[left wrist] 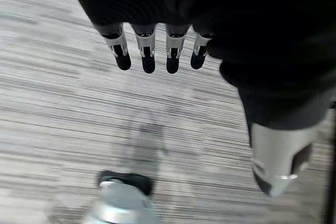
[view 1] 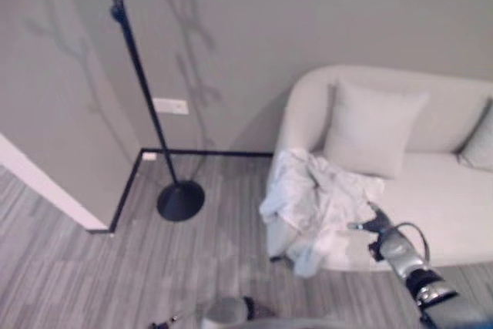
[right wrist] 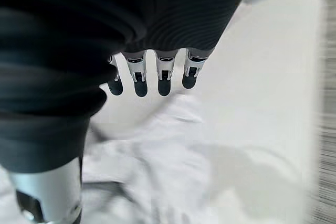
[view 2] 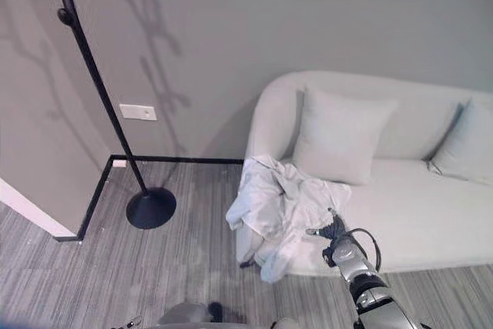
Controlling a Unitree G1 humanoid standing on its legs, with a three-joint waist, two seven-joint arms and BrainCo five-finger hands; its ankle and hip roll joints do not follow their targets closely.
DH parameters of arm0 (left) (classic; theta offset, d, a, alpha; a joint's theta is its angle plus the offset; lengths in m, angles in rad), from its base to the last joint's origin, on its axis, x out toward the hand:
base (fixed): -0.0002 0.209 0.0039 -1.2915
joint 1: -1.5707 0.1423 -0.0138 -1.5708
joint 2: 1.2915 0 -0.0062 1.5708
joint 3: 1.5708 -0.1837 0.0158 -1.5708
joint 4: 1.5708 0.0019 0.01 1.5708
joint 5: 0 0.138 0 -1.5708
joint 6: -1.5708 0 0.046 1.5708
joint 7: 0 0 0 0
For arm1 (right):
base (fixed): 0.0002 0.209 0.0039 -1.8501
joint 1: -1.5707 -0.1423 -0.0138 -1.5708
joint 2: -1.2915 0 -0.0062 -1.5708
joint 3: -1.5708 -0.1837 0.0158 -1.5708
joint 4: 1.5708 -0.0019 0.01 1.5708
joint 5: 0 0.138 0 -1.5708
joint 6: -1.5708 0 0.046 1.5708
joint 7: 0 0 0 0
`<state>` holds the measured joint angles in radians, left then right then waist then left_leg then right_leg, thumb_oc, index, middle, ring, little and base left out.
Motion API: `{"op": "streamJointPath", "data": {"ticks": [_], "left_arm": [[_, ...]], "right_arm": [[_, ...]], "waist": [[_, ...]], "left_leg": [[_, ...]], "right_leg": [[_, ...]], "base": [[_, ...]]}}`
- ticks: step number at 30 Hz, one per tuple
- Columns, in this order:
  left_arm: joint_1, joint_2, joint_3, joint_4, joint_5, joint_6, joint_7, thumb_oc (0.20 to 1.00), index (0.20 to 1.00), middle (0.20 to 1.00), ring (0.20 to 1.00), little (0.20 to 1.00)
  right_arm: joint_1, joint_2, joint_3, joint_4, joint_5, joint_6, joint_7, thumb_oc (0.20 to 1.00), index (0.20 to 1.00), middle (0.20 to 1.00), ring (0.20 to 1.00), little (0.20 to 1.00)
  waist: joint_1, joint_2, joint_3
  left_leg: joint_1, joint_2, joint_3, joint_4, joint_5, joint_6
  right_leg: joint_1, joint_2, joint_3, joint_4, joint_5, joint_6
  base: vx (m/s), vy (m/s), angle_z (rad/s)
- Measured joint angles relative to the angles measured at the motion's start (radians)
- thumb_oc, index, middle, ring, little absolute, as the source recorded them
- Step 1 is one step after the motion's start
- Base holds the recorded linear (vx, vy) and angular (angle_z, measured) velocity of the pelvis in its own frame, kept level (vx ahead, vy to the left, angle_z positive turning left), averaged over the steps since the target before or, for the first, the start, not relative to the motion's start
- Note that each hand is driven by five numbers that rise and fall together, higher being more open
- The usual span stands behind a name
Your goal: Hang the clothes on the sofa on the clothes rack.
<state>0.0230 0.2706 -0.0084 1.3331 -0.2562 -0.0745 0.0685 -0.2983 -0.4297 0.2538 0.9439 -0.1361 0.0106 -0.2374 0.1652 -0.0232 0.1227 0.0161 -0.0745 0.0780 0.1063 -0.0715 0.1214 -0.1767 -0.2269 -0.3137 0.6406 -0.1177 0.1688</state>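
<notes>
A crumpled white garment (view 1: 316,204) lies over the left end of the pale sofa (view 1: 447,198), spilling down its front towards the floor. The clothes rack is a thin black pole (view 1: 139,75) on a round black base (view 1: 180,199), standing by the wall left of the sofa. My right hand (view 1: 374,226) hovers at the garment's right edge, above the seat. In the right wrist view its fingers (right wrist: 164,77) are straight and hold nothing, with the white cloth (right wrist: 157,182) just past them. My left hand (left wrist: 146,51) hangs open over the striped grey floor.
Two pale cushions (view 1: 372,129) (view 1: 481,142) lean on the sofa back. A white wall corner (view 1: 46,182) juts in at the left. A black line (view 1: 127,186) runs along the floor by the wall. A wall socket (view 1: 170,105) sits behind the pole.
</notes>
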Motion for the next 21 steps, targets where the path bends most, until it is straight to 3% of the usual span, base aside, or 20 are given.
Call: {"op": "streamJointPath", "data": {"ticks": [1,2,3,4,5,7,9,10,11,12,13,14,15,16,17,19,20,21], "left_arm": [[-0.012,-0.004,-0.014,-0.007,0.000,-0.007,0.004,1.000,1.000,1.000,1.000,1.000],[-0.025,-0.016,-0.024,-0.021,0.001,-0.011,0.008,1.000,1.000,1.000,1.000,1.000],[-0.036,-0.019,-0.031,-0.028,0.002,-0.017,0.012,1.000,1.000,1.000,1.000,1.000],[-0.036,-0.026,-0.033,-0.035,0.003,-0.018,0.020,1.000,1.000,1.000,1.000,1.000],[-0.038,-0.031,-0.036,-0.036,0.003,-0.028,0.028,1.000,1.000,1.000,1.000,1.000],[-0.037,-0.034,-0.043,-0.039,0.003,-0.029,0.038,1.000,1.000,1.000,1.000,1.000],[-0.049,-0.028,-0.062,-0.046,0.004,-0.032,0.042,1.000,1.000,1.000,1.000,1.000],[-0.018,-0.037,-0.071,-0.106,0.002,-0.038,0.052,1.000,1.000,1.000,1.000,1.000],[-0.014,-0.037,-0.070,-0.129,0.002,-0.043,0.052,1.000,1.000,1.000,1.000,1.000],[-0.013,-0.038,-0.072,-0.142,0.002,-0.046,0.050,1.000,1.000,1.000,1.000,1.000],[0.001,-0.048,-0.078,-0.137,0.001,-0.053,0.052,1.000,1.000,1.000,1.000,1.000],[-0.018,-0.055,-0.124,-0.139,0.003,-0.060,0.049,1.000,1.000,1.000,1.000,1.000],[-0.035,-0.055,-0.149,-0.139,0.003,-0.067,0.048,1.000,1.000,1.000,1.000,1.000],[-0.042,-0.056,-0.155,-0.149,0.002,-0.073,0.051,1.000,1.000,1.000,1.000,1.000],[-0.043,-0.057,-0.173,-0.162,0.002,-0.081,0.058,1.000,1.000,1.000,1.000,1.000],[-0.042,-0.062,-0.217,-0.183,0.004,-0.086,0.072,1.000,1.000,1.000,1.000,1.000],[-0.028,-0.043,-0.233,-0.171,0.004,-0.085,0.089,1.000,1.000,1.000,1.000,1.000],[-0.026,-0.033,-0.239,-0.162,0.004,-0.087,0.096,1.000,1.000,1.000,1.000,1.000]], "right_arm": [[0.000,-0.019,0.000,-0.018,0.000,-0.003,-0.001,1.000,1.000,1.000,1.000,1.000],[-0.003,-0.050,-0.033,-0.033,0.000,-0.017,-0.019,1.000,1.000,1.000,1.000,1.000],[0.021,-0.051,-0.048,-0.036,0.000,-0.021,-0.036,1.000,1.000,1.000,1.000,1.000],[0.051,-0.055,-0.065,-0.051,0.000,-0.022,-0.038,1.000,1.000,1.000,1.000,1.000],[0.072,-0.052,-0.071,-0.044,0.000,-0.014,-0.040,1.000,1.000,1.000,1.000,1.000],[0.099,-0.043,-0.068,-0.045,0.000,-0.013,-0.037,1.000,1.000,1.000,1.000,1.000],[0.118,-0.043,-0.068,-0.038,0.000,-0.014,-0.036,1.000,1.000,1.000,1.000,1.000],[0.131,-0.021,-0.065,-0.027,-0.001,-0.017,-0.038,1.000,1.000,1.000,1.000,1.000],[0.139,-0.009,-0.066,-0.027,-0.001,-0.018,-0.036,1.000,1.000,1.000,1.000,1.000],[0.139,-0.004,-0.065,-0.027,-0.001,-0.019,-0.033,1.000,1.000,1.000,1.000,1.000],[0.137,0.005,-0.057,-0.018,-0.002,-0.023,-0.040,1.000,1.000,1.000,1.000,1.000],[0.138,0.014,-0.060,-0.017,-0.001,-0.029,-0.051,1.000,1.000,1.000,1.000,1.000],[0.139,0.015,-0.070,-0.006,-0.001,-0.027,-0.057,1.000,1.000,1.000,1.000,1.000],[0.136,0.021,-0.067,0.008,0.000,-0.028,-0.065,1.000,1.000,1.000,1.000,1.000],[0.124,0.016,-0.067,0.026,0.000,-0.036,-0.071,1.000,1.000,1.000,1.000,1.000],[0.042,0.007,-0.066,0.060,0.002,-0.053,-0.084,1.000,1.000,1.000,1.000,1.000],[-0.019,0.039,-0.075,0.085,0.044,-0.060,-0.130,1.000,1.000,1.000,1.000,1.000],[-0.040,0.041,-0.076,0.100,0.062,-0.069,-0.139,1.000,1.000,1.000,1.000,1.000]], "waist": [[-0.008,0.010,0.001],[-0.018,0.018,0.008],[-0.018,0.011,0.005],[-0.030,0.016,0.002],[-0.033,0.019,0.006],[-0.050,0.023,0.009],[-0.057,0.010,0.013],[-0.068,0.010,0.002],[-0.076,0.001,-0.002],[-0.074,-0.016,-0.002],[-0.058,-0.027,-0.004],[-0.067,-0.066,0.015],[-0.077,-0.067,0.018],[-0.077,-0.062,0.022],[-0.078,-0.043,0.037],[-0.076,0.023,0.099],[-0.076,0.031,0.142],[-0.080,0.023,0.150]], "left_leg": [[0.010,-0.005,-0.017,-0.019,0.007,-0.018],[0.021,-0.029,-0.025,-0.038,0.007,-0.036],[0.032,-0.055,-0.051,-0.040,-0.016,-0.103],[0.043,-0.060,-0.066,-0.037,-0.027,-0.095],[0.075,-0.079,-0.098,-0.047,-0.029,-0.093],[0.116,-0.087,-0.150,-0.063,-0.010,-0.060],[0.147,-0.083,-0.180,-0.076,-0.008,-0.058],[0.183,-0.052,-0.265,-0.104,-0.014,-0.068],[0.185,-0.039,-0.270,-0.104,-0.014,-0.068],[0.185,-0.041,-0.254,-0.098,-0.014,-0.068],[0.169,-0.049,-0.256,-0.075,-0.023,-0.083],[0.042,-0.071,-0.236,0.098,-0.089,-0.153],[-0.023,-0.032,-0.199,0.105,-0.109,-0.139],[-0.068,0.029,-0.154,0.014,-0.100,-0.142],[-0.084,0.080,-0.125,-0.084,-0.066,-0.166],[-0.106,0.161,-0.072,-0.148,0.142,-0.222],[-0.122,0.125,-0.051,-0.145,0.157,-0.193],[-0.139,0.118,-0.046,-0.139,0.157,-0.192]], "right_leg": [[0.000,0.013,-0.002,-0.149,0.008,-0.012],[0.016,0.001,-0.001,-0.428,0.083,-0.018],[0.001,-0.038,0.017,-0.527,0.140,-0.007],[0.035,-0.053,0.031,-0.633,0.191,0.003],[0.052,-0.077,0.070,-0.714,0.272,0.044],[0.071,-0.096,0.113,-0.736,0.355,0.047],[0.087,-0.080,0.112,-0.738,0.378,0.032],[0.144,-0.012,0.078,-0.736,0.386,0.026],[0.165,0.026,0.078,-0.736,0.399,0.011],[0.175,0.043,0.081,-0.736,0.439,-0.037],[0.191,0.036,0.041,-0.731,0.408,-0.077],[0.189,-0.009,-0.002,-0.730,0.379,-0.112],[0.183,-0.018,-0.020,-0.730,0.378,-0.113],[0.164,-0.023,-0.027,-0.730,0.372,-0.106],[0.153,-0.019,-0.032,-0.729,0.371,-0.104],[0.144,-0.007,-0.031,-0.728,0.365,-0.091],[0.113,-0.042,-0.029,-0.723,0.362,-0.072],[0.093,-0.052,-0.024,-0.716,0.364,-0.069]], "base": [[0.31,-0.278,0.88],[0.38,-0.299,0.83],[0.52,-0.374,0.95],[0.28,-0.176,0.73],[0.27,-0.145,0.77],[0.24,-0.138,0.70],[0.34,-0.248,0.77],[0.28,-0.258,0.90],[0.16,-0.207,0.85],[0.05,-0.161,0.45],[-0.07,-0.062,0.68],[-0.08,-0.042,1.02],[-0.12,-0.016,1.41],[-0.15,0.011,1.06],[-0.13,0.018,0.65],[-0.16,0.069,0.05],[-0.22,0.128,-0.19],[-0.15,0.103,-0.24]]}}
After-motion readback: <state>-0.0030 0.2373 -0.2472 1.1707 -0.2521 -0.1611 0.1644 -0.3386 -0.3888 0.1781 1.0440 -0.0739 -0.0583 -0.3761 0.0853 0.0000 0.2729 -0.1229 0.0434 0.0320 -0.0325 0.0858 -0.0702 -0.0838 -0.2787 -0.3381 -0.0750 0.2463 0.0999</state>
